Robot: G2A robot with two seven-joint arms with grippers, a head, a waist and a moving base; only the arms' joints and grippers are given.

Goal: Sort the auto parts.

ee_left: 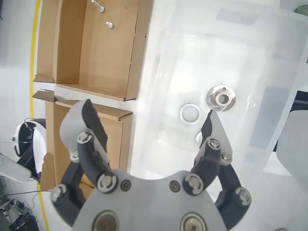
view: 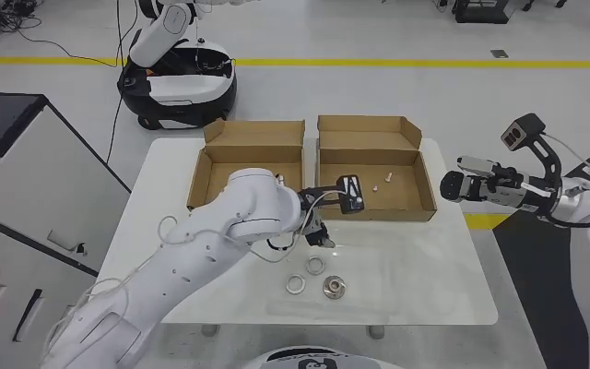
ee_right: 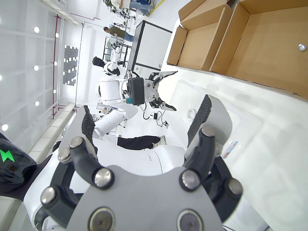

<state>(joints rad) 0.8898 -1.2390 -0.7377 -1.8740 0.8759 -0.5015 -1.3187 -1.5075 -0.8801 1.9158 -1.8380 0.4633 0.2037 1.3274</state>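
Currently left gripper point(ee_left: 149, 111) hangs over the worktop point(ee_left: 168, 49), jaws open, empty, just beside two rings point(ee_left: 190, 114) and a flanged bushing point(ee_left: 221, 98). Right gripper point(ee_right: 145, 103) off the worktop's side, jaws open. Bolts point(ee_left: 97, 5) in cardboard box point(ee_left: 59, 49).

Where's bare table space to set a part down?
Biggest free patch: table between the front wall of the right box and the near edge, right of the flanged part. Narrower strip left of the left box. Crowded: ring, second ring and flanged part cluster by the left gripper.
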